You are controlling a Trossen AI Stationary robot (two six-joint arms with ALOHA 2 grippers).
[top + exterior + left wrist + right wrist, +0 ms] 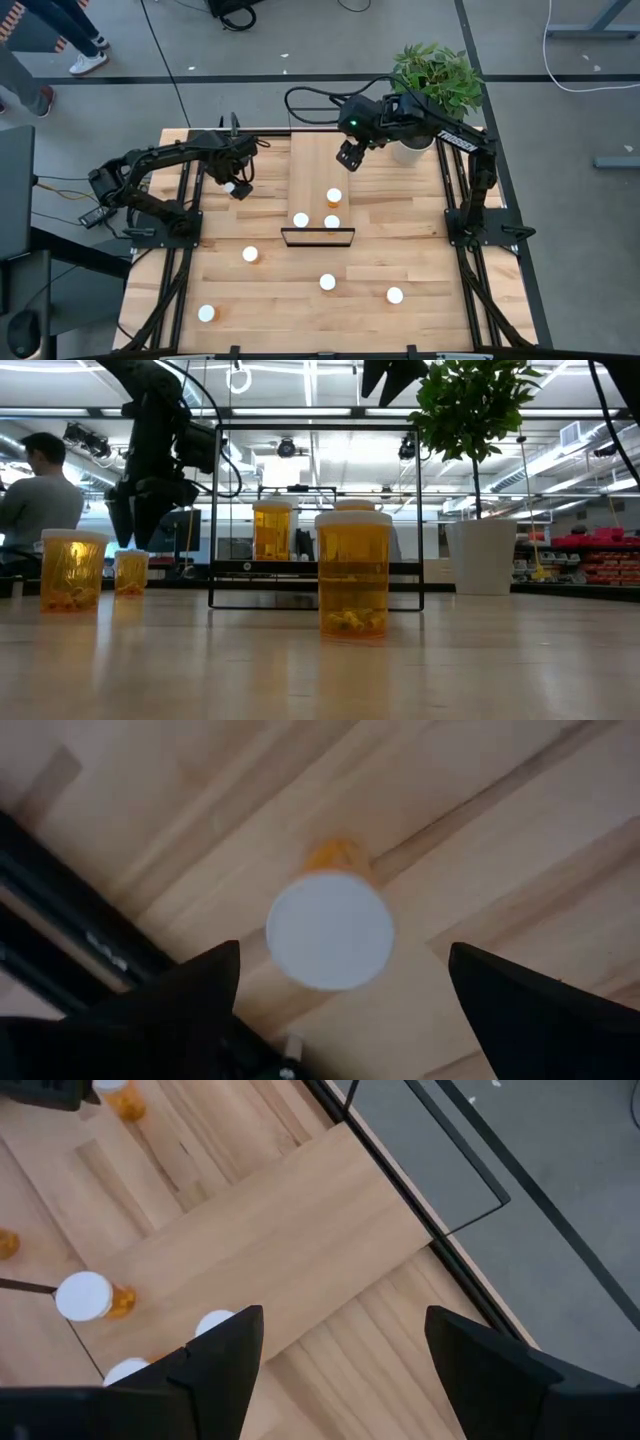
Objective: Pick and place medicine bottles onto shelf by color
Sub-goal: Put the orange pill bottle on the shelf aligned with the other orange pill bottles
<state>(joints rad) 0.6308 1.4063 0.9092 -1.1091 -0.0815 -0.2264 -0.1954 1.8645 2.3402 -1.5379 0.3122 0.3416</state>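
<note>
Hovering over a bottle with the left gripper (238, 186), left of centre in the high view, just off the shelf's left edge. Left wrist view shows the fingers spread wide either side of an orange bottle with a white cap (330, 927), nothing clamped. The bottle stands on the tabletop between them, untouched as far as I can tell.

Right gripper (349, 155) sits over the far end of the shelf (310, 165), upper centre of the high view, near the potted plant (432, 80). Fingers apart, holding nothing; bare shelf board underneath in its wrist view.

Progress, judging by layout:
- Three bottles on the shelf board, clustered at its near end by the black frame (317, 237): one at (334, 196), one at (300, 220), one at (332, 222).
- Four loose on the table in the lower half of the high view: (250, 254), (327, 282), (395, 295), (206, 313).
- Plus the one under the left gripper.

So roughly three of eight placed, five left. Can't confirm colour sorting from above since only white caps show; the low view shows amber bodies on the ones it catches.

Likely current step: left arm lining up a grasp on its bottle. Grip not started.
</note>
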